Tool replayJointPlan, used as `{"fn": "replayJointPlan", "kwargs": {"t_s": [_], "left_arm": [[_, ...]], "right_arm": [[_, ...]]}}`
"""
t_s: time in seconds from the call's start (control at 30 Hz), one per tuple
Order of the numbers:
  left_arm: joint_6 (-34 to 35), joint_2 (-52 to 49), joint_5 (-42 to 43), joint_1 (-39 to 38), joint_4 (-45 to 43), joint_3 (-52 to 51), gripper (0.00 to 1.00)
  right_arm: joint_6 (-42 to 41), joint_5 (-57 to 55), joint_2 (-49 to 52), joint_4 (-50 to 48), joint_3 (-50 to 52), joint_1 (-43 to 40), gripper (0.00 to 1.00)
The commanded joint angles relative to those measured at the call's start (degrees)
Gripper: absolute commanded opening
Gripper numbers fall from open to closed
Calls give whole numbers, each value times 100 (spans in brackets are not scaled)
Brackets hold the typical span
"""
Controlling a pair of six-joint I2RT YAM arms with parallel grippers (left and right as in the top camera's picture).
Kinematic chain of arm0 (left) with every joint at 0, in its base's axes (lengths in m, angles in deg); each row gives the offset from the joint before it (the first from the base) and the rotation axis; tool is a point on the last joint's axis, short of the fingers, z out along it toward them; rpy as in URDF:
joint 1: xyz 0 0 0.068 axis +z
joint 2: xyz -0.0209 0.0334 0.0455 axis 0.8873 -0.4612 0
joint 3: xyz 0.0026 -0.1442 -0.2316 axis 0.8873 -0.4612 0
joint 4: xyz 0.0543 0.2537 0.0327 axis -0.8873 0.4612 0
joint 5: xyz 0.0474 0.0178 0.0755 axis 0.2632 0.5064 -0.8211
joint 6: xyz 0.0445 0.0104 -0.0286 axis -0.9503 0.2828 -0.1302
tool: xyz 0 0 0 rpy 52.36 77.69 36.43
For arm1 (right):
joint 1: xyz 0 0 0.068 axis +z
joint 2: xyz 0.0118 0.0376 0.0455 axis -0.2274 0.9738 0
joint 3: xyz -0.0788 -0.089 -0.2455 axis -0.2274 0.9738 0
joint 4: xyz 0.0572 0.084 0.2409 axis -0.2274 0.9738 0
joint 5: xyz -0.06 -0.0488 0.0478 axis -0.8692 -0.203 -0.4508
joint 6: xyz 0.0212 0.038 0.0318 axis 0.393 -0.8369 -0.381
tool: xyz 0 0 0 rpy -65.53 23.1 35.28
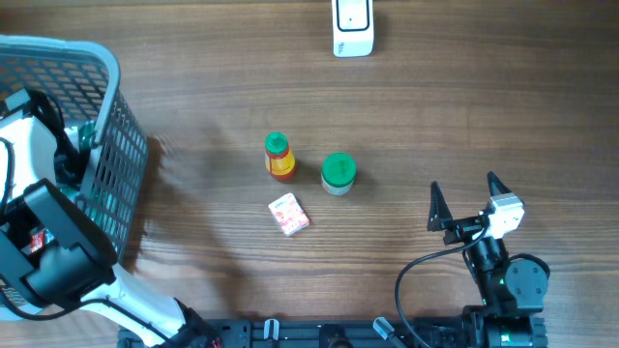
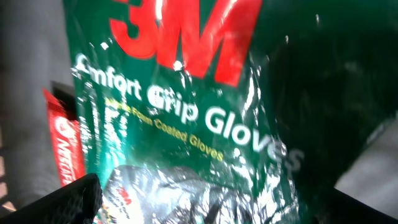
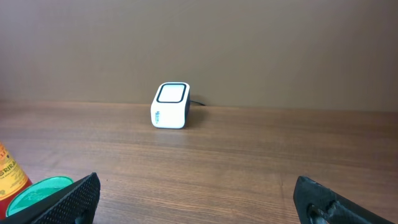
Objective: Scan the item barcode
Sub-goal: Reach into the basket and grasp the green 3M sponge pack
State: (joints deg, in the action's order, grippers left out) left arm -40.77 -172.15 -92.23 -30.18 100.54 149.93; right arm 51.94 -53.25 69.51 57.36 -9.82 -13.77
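A green 3M Comfort Grip Gloves pack (image 2: 186,112) fills the left wrist view, very close under my left gripper (image 2: 205,208). That gripper is open; only its left finger (image 2: 71,199) shows clearly, and nothing is clamped. My left arm (image 1: 44,227) reaches down into the grey basket (image 1: 116,164), which hides the gripper from overhead. The white barcode scanner (image 1: 352,27) stands at the table's far edge and also shows ahead as the scanner (image 3: 170,106). My right gripper (image 1: 464,188) hovers open and empty at the front right, seen from the wrist as the right gripper (image 3: 205,199).
A sauce bottle with a green cap (image 1: 280,158), a green-lidded tub (image 1: 338,173) and a small pink box (image 1: 288,214) sit mid-table. A red packet (image 2: 62,137) lies beside the gloves pack in the basket.
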Motion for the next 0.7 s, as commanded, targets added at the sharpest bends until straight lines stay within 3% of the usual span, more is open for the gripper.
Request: {"fn": "replayJointPlan", "kwargs": {"t_s": [0.0, 0.13, 0.17, 0.2, 0.33, 0.47, 0.67], "left_arm": [[-105, -50, -240, 2, -227, -24, 93], [-105, -50, -243, 2, -271, -24, 36], [-105, -48, -243, 2, -289, -24, 10], [-103, -48, -243, 2, -297, -24, 4], [-61, 39, -245, 2, -352, 26, 4], [503, 376, -243, 2, -376, 660, 4], [997, 1456, 103, 2, -378, 1554, 4]], "right_arm": [[-76, -31, -26, -33, 7, 2, 100], [-76, -31, -26, -33, 7, 2, 100], [-79, -31, -26, -33, 7, 2, 100], [-79, -31, -26, -33, 7, 2, 100], [-79, -31, -26, -33, 7, 2, 100], [-79, -31, -26, -33, 7, 2, 100], [-76, -31, -26, -33, 7, 2, 100]]}}
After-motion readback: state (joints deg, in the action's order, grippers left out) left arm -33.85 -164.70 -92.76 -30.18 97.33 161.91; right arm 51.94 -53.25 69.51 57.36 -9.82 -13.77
